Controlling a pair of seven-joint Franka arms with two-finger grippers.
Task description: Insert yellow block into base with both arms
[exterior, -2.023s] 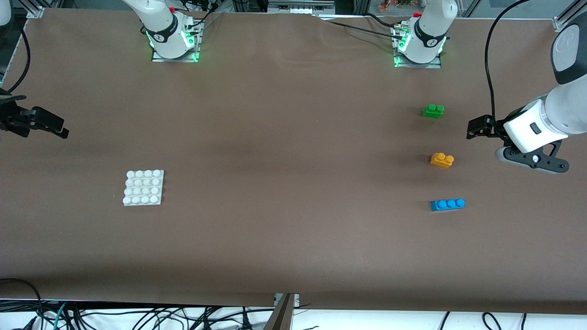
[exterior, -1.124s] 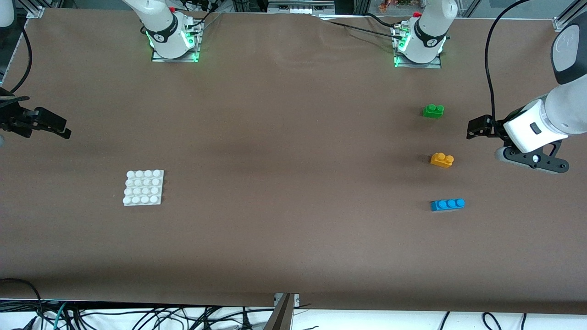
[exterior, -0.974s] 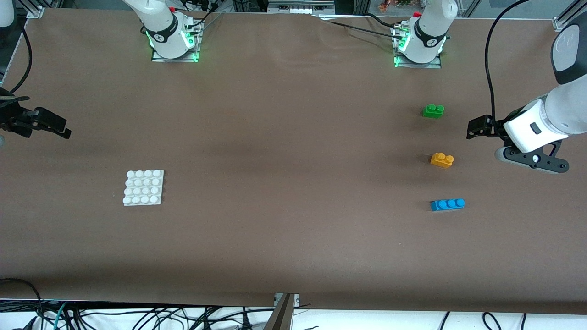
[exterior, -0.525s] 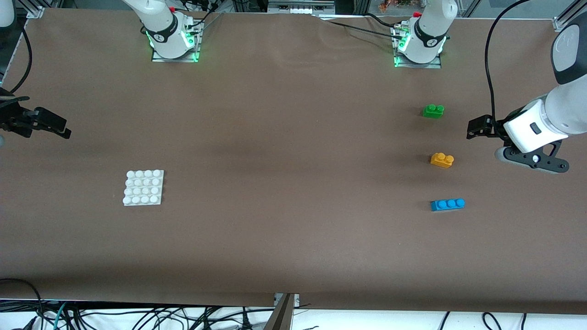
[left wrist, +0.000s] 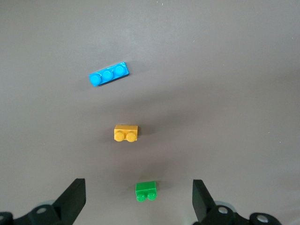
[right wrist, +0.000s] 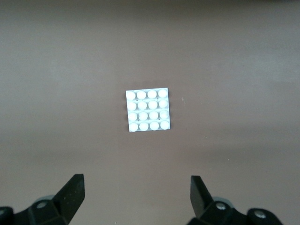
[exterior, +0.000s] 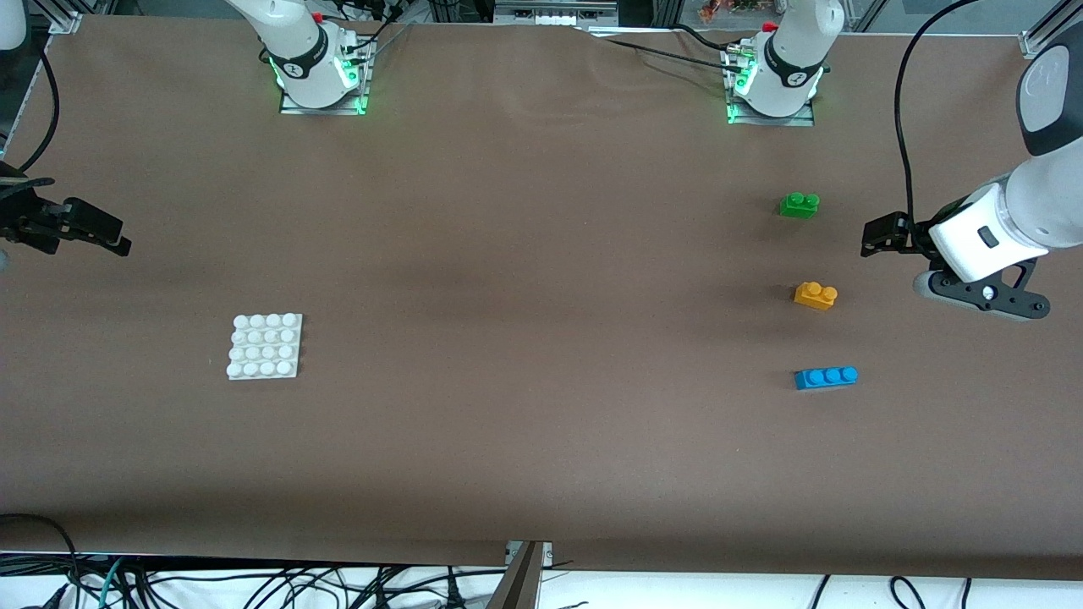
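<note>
The yellow block (exterior: 816, 295) (left wrist: 126, 133) lies on the brown table toward the left arm's end, studs up. My left gripper (exterior: 880, 234) (left wrist: 139, 199) hangs open and empty over bare table beside the row of bricks, apart from the block. The white studded base (exterior: 265, 346) (right wrist: 147, 110) lies flat toward the right arm's end. Over the table's edge at that end, my right gripper (exterior: 89, 228) (right wrist: 137, 194) stands open and empty, well clear of the base.
A green two-stud brick (exterior: 799, 205) (left wrist: 146, 191) lies farther from the front camera than the yellow block. A blue three-stud brick (exterior: 826, 377) (left wrist: 108, 74) lies nearer. Both arm bases (exterior: 317, 76) (exterior: 774, 85) stand at the table's back edge.
The right gripper crept slightly inward over the table two seconds ago. Since then neither arm nor any brick has moved.
</note>
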